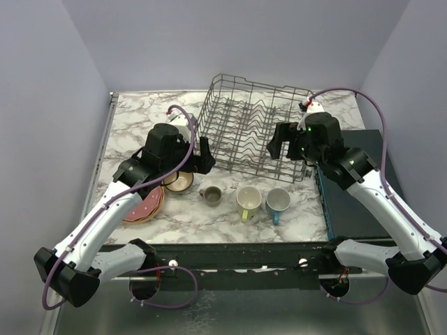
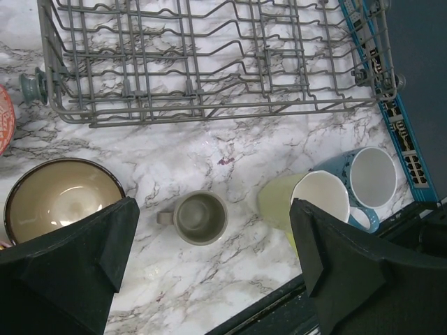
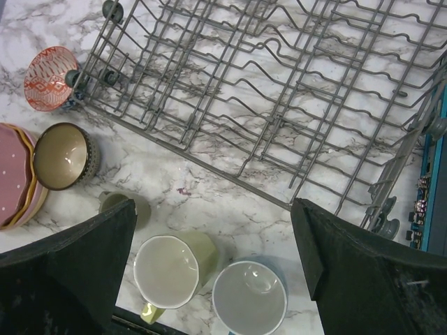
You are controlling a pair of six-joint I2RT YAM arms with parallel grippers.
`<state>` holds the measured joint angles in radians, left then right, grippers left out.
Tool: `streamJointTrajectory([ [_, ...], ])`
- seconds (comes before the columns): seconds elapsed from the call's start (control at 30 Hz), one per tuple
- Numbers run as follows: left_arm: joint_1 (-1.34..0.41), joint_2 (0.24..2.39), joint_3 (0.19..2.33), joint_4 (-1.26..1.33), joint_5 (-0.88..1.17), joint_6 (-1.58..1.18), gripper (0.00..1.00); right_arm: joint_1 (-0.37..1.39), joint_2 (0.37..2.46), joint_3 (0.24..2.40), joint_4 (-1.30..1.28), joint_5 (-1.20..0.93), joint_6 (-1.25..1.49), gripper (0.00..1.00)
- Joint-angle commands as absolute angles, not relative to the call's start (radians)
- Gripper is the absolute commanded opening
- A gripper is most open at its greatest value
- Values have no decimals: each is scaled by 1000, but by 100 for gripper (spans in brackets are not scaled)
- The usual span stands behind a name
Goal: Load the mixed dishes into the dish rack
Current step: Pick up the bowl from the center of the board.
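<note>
Nearby, three mugs (image 1: 248,199) stand before the dish rack (image 1: 251,122).
Left gripper (image 1: 204,155), right gripper (image 1: 278,145) at its near corners, jaws apart.

The grey wire dish rack (image 1: 255,125) sits flat toward the back with its tines upright, and every dish lies outside it. Along its near side three mugs stand mouth-up in a row: a grey-beige mug (image 2: 200,218), a pale yellow mug (image 2: 318,202) and a blue mug (image 2: 374,178). Left of them are a dark brown bowl (image 2: 59,199), cream inside, a stack of plates (image 3: 14,174) with pink on top, and by the rack's left corner a small tilted bowl (image 3: 50,78), red-patterned inside and seemingly blue outside.
</note>
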<state>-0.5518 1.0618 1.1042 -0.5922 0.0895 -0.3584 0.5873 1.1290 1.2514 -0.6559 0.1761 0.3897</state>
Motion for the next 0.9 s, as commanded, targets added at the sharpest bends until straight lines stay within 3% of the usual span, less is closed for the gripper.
streamJointTrajectory([
  [0.0, -554, 1037, 1141, -643, 12, -364, 99, 587, 1151, 1288, -718, 183, 359, 100],
  [0.7, -544, 1135, 1277, -905, -343, -417, 99, 587, 1291, 1332, -801, 121, 355, 96],
  [0.87, -503, 1165, 1293, -927, -371, -410, 98, 587, 1324, 1358, -817, 91, 347, 92],
])
